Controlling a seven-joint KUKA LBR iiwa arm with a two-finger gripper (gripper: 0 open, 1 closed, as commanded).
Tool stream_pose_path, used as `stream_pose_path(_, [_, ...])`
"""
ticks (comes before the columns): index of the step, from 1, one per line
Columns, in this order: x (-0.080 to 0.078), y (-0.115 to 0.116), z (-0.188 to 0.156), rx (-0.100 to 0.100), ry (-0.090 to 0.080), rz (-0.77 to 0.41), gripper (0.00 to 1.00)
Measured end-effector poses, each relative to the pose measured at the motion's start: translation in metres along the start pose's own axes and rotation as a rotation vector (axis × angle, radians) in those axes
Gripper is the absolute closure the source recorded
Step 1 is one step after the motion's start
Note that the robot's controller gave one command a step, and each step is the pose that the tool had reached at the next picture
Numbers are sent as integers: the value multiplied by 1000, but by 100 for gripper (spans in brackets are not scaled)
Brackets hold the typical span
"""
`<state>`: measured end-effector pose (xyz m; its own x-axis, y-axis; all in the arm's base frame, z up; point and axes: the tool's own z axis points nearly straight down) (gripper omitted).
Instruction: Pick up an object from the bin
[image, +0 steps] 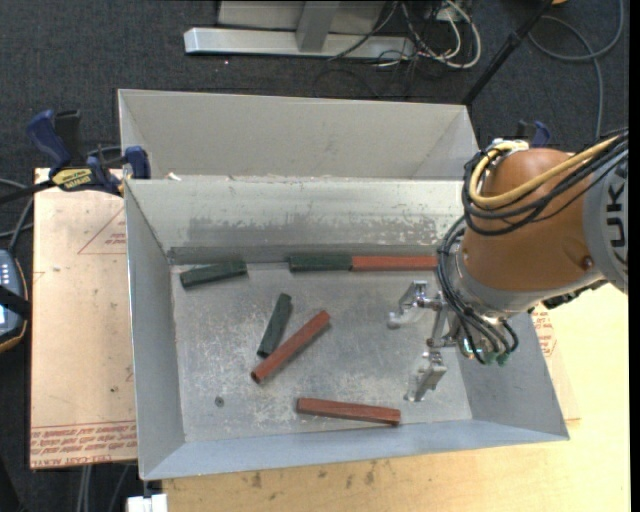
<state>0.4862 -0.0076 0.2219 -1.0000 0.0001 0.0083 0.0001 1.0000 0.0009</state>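
Six short bars are lying loose on the floor of the grey bin (300, 210); none is sitting between the jaws. The jaws are hanging spread apart and empty over bare floor, one fingertip (404, 306) pointing toward the back wall, the other toward the front wall.

Nearest candidate: a red-brown bar (348, 411) is lying flat, its near end just beside the front-side finger and its length running away from the jaws along the front wall. Behind the back-side finger, a second red-brown bar (394, 262) is resting against the back wall, end to end with a dark green bar (320, 264). Farther out, on the side away from the arm, a slanted red-brown bar (291, 347) is lying just beside a dark bar (274, 325), possibly touching it. One more dark green bar (212, 273) is sitting well apart.

Judgement: the front bar is looking like the shortest reach, and the jaws are already turned to span its narrow width, but not yet over it. They should be centring on its middle rather than its end before coming down.

Edges: the sloping front wall is crowding that bar, so the front-side finger is getting little room. Both back-wall bars are pinned on one side. Open floor is lying mostly around the slanted bar.
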Motion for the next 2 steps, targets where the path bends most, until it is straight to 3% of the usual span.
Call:
stream_pose_path(1, [-2, 0, -4, 0, -9, 0, 0])
stream_pose_path(2, [1, 6, 51, 1, -14, -40, 0])
